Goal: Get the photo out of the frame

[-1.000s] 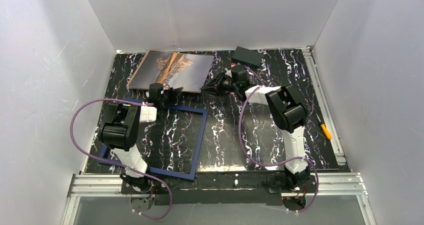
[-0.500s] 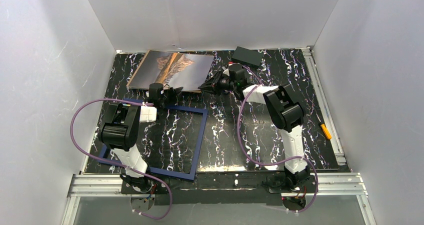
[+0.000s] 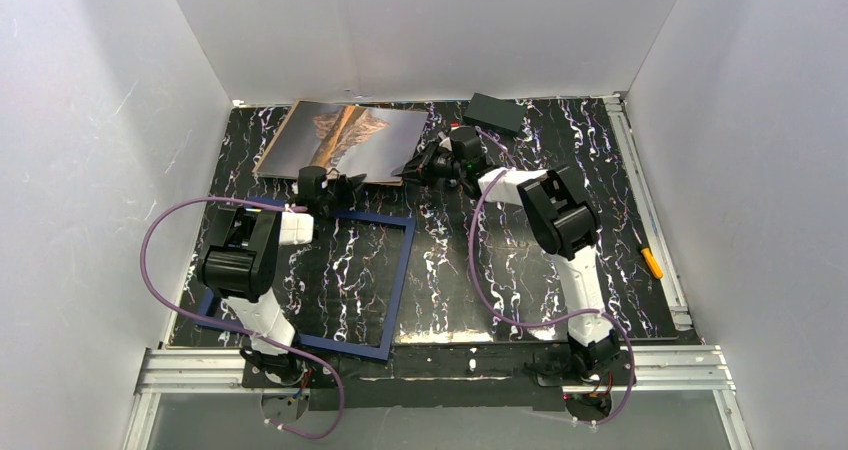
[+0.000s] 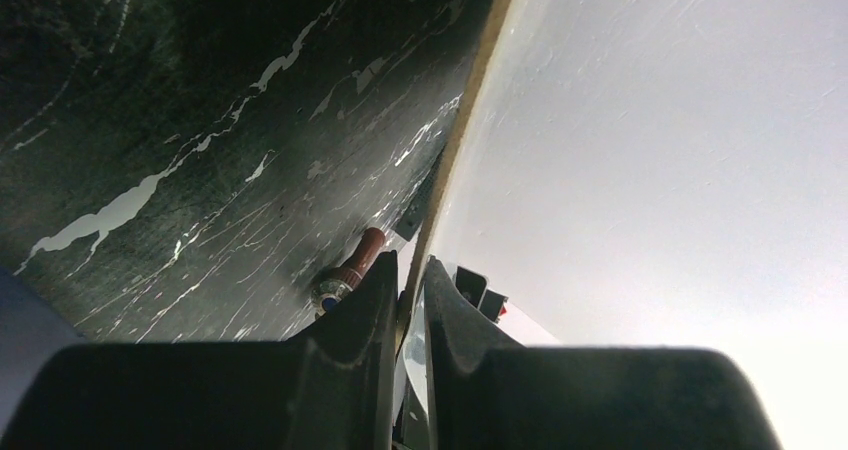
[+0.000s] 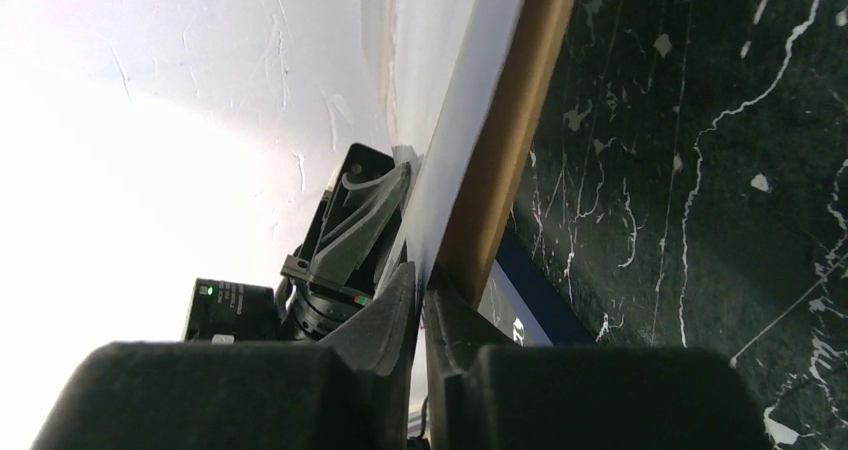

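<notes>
The photo (image 3: 340,138), a brown mountain on grey-blue, lies at the back left of the table, beyond the frame. The frame (image 3: 402,270) is a thin navy border lying flat in front of my left arm, with the marbled table showing through it. My left gripper (image 3: 345,183) is shut on the photo's near edge; in the left wrist view its gripper (image 4: 410,270) pinches the thin brown board edge (image 4: 462,135). My right gripper (image 3: 412,169) is at the photo's near right corner. In the right wrist view that gripper (image 5: 420,282) is pinched on the photo (image 5: 505,140).
A black block (image 3: 495,113) sits at the back centre. A small orange-yellow item (image 3: 651,262) lies by the right rail. A reddish-brown cylinder (image 4: 352,268) lies on the table beside the jaws in the left wrist view. White walls enclose three sides.
My right gripper has slid left onto the photo's near right corner and its jaws have narrowed onto it. The left arm and the frame have not moved.
</notes>
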You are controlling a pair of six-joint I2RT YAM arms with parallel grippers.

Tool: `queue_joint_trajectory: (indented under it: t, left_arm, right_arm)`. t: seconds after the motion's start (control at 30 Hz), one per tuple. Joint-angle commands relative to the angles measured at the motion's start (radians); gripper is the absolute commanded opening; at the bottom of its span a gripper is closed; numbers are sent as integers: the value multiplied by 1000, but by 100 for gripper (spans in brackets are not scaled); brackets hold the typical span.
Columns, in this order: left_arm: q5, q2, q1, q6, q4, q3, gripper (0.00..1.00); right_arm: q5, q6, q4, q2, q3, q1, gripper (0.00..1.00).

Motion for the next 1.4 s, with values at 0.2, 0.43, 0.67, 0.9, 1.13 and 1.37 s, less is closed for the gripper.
queue_joint_trajectory:
  t: [0.2, 0.43, 0.67, 0.9, 1.13, 1.37]
  left_arm:
    - [2, 13, -7, -30, -18, -52, 9]
    - [-25, -28, -4, 2, -116, -84, 52]
    - [-16, -94, 1, 36, -220, -91, 83]
    - [-21, -234, 7, 104, -419, -87, 96]
    - [58, -339, 29, 171, -638, -39, 96]
    - [125, -399, 52, 339, -863, 57, 96]
  right_arm:
    - [88, 8, 96, -21, -87, -5, 1]
    - [86, -4, 101, -29, -91, -9, 1]
    - [99, -45, 32, -97, -139, -9, 1]
    - [106, -96, -29, -156, -164, -9, 1]
    - [129, -204, -231, -216, -131, -9, 1]
    - [147, -281, -346, -295, -154, -9, 1]
